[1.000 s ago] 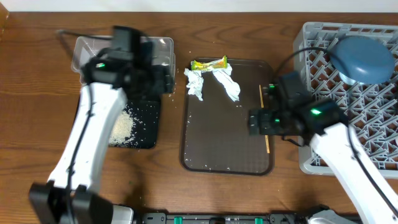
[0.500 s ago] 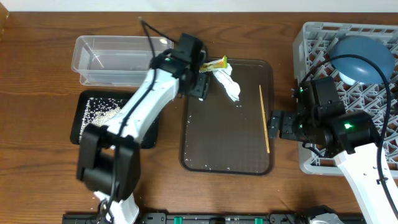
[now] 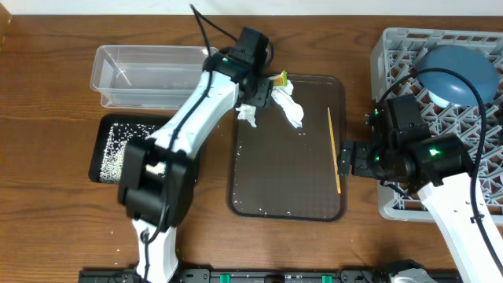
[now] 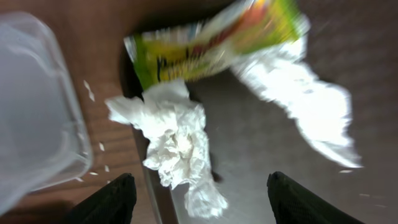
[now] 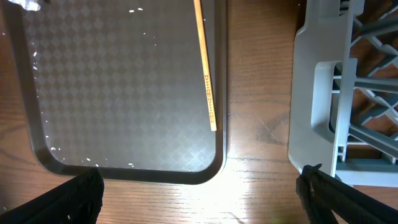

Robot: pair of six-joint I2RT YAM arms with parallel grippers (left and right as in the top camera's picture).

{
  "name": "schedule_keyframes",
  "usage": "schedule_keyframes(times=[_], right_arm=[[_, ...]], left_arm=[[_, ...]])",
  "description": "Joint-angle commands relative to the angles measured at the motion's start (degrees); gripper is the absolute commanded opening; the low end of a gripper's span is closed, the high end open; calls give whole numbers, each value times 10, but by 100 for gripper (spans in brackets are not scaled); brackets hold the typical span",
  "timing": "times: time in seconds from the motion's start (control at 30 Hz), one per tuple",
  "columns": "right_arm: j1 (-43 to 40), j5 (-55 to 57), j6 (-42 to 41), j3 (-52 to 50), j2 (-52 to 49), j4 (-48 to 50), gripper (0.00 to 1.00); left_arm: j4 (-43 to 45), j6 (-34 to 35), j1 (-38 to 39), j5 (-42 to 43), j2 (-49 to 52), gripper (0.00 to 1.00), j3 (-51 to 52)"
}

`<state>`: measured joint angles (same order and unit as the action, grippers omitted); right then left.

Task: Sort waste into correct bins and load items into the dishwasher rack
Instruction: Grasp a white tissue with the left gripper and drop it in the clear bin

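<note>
My left gripper hovers open over the back left corner of the brown tray. A crumpled white tissue lies between and ahead of its fingers, untouched. A second tissue and the yellow-green wrapper lie just beyond. The thin wooden stick rests along the tray's right side. My right gripper stands open and empty above the table between the tray and the grey dishwasher rack. A dark blue dish sits in the rack.
A clear tub stands at the back left, with a black tray holding rice grains in front of it. Loose grains dot the wood near the tub. The rack's wall is close on my right gripper's right.
My left arm has swung right from the clear tub and black tray to the tissues at the brown tray's back corner. My right gripper has drawn back right, off the tray.
</note>
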<state>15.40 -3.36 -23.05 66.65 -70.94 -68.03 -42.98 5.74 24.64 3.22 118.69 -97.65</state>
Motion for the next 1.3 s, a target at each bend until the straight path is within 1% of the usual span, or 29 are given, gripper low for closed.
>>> schedule_keyframes(times=[0.0,0.2,0.3,0.37,0.43,0.5,0.6,0.67,0.73,0.87,1.07,1.27], right_arm=[[-2,3,-1,7,-1,-1,98],[-2,3,-1,7,-1,-2,97],[-2,4,-1,7,-1,-2,98],[-2,4,-1,7,-1,-2,98],[-2,4,-1,7,-1,-2,97],[-2,4,-1,7,-1,-2,97],[-2,4,-1,7,-1,-2,97],[-2,4,-1,7,-1,-2,97],[-2,4,-1,7,-1,-3,97],[-2,6,-1,7,-1,-7,97],[-2,6,-1,7,-1,-8,96],[-2,17,-1,7,-1,-8,95]], left_arm=[[-7,-5,0,-9,32,70,-4],[-17,-5,0,-9,64,69,-3],[-19,-5,0,-9,67,61,-2],[-21,-5,0,-9,67,52,-2],[-27,-5,0,-9,67,38,-2],[-32,-5,0,-9,67,28,-1],[-41,-5,0,-9,67,20,-1],[-44,-5,-1,-9,67,11,-1],[-48,-5,-1,-9,65,6,-1],[-54,-5,-2,-9,46,6,-1],[-54,-6,-17,-10,-13,7,-1],[-36,-5,-64,-14,-72,7,-1]])
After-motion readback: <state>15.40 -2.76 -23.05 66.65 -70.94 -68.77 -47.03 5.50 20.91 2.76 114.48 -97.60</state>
